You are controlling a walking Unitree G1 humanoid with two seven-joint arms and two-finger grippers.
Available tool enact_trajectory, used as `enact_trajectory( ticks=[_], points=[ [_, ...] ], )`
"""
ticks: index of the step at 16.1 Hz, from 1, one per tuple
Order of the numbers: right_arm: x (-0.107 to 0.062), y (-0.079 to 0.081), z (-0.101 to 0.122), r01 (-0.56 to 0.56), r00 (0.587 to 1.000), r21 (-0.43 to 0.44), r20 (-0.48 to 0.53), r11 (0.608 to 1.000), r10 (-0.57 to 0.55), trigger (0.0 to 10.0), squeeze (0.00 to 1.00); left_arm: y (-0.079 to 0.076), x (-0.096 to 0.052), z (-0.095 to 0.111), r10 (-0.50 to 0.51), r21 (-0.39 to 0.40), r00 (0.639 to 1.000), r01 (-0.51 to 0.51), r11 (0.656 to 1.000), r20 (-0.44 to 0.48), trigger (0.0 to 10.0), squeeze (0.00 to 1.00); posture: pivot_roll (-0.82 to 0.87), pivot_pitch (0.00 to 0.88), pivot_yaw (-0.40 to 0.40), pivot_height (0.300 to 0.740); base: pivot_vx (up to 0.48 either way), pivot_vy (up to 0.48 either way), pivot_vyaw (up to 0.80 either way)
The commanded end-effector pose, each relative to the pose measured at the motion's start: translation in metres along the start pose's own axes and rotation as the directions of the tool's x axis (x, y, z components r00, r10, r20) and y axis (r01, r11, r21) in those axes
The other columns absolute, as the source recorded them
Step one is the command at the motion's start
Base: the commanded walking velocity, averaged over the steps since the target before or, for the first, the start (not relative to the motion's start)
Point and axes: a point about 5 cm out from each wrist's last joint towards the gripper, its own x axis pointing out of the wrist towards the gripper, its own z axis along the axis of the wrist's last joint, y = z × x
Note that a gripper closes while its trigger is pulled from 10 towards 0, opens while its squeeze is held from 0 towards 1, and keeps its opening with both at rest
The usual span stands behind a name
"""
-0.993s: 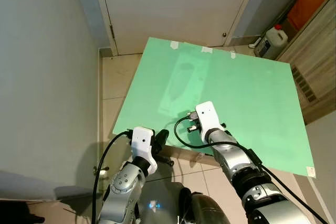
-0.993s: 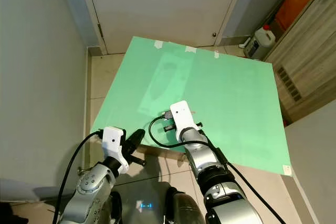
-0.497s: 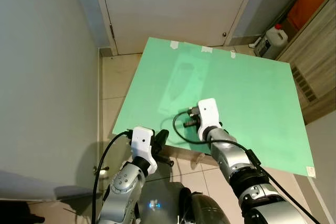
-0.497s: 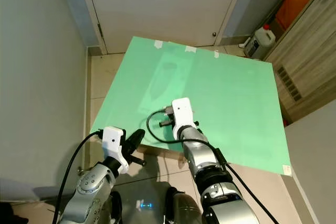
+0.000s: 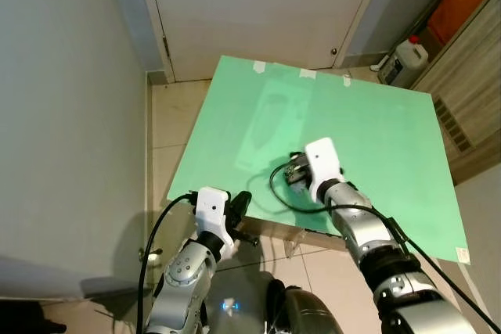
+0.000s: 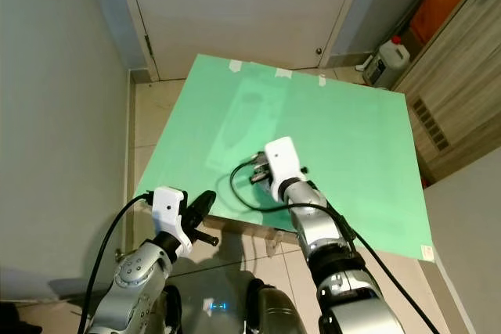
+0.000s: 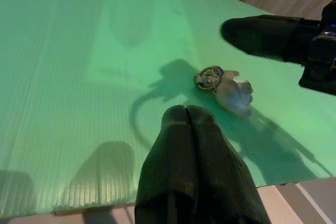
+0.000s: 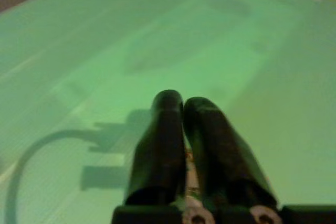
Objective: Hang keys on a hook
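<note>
A bunch of keys (image 7: pixel 223 85) on a ring with a pale charm lies flat on the green board (image 5: pixel 376 123). My right gripper (image 5: pixel 292 175) hovers low over the board just beside the keys, apart from them, its black fingers (image 7: pixel 262 35) pressed shut with nothing held. In the right wrist view the two fingers (image 8: pixel 167 140) lie together above bare green board. My left gripper (image 5: pixel 243 201) is shut and empty at the board's near left edge, pointing toward the keys from a short way off.
A white door (image 5: pixel 258 5) stands behind the board. A white jug (image 5: pixel 405 60) and a wooden cabinet (image 5: pixel 470 76) are at the back right. A grey wall (image 5: pixel 70 115) runs along the left. A small clear piece (image 5: pixel 293 243) sticks out under the board's near edge.
My right gripper has shifted a little to the right over the board and its wrist has turned. The left arm has not moved.
</note>
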Motion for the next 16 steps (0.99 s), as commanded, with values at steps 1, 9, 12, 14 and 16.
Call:
enact_trajectory(
  ticks=[1,9,12,14,16],
  points=[
    [-0.002,0.000,0.000,-0.011,1.000,-0.006,0.004,1.000,0.011,10.0,1.00,-0.010,0.003,-0.003,-0.013,-0.031,1.000,0.013,0.999,-0.001,10.0,0.00,0.06,0.208,-0.069,0.740,0.000,0.000,0.00],
    [-0.032,-0.037,-0.011,-0.124,0.991,-0.272,-0.090,0.954,0.103,10.0,1.00,-0.010,0.002,-0.003,-0.014,-0.033,1.000,0.014,0.999,-0.003,10.0,0.00,0.06,0.206,-0.067,0.740,0.000,0.000,0.00],
    [-0.033,-0.025,-0.026,-0.201,0.972,-0.255,-0.176,0.946,0.159,10.0,0.00,-0.010,0.002,-0.003,-0.016,-0.033,1.000,0.016,0.999,-0.002,10.0,0.00,0.06,0.208,-0.066,0.740,0.000,0.000,0.00],
    [-0.032,-0.021,-0.035,-0.184,0.968,-0.254,-0.214,0.950,0.130,10.0,0.00,-0.010,0.002,-0.002,-0.013,-0.033,1.000,0.013,0.999,0.000,10.0,0.00,0.06,0.209,-0.066,0.740,0.000,0.000,0.00],
    [-0.028,-0.025,-0.038,-0.111,0.974,-0.281,-0.219,0.953,0.049,10.0,0.00,-0.010,0.002,-0.003,-0.013,-0.034,1.000,0.013,0.999,-0.001,10.0,0.00,0.06,0.210,-0.063,0.740,0.000,0.000,0.00]
  ],
)
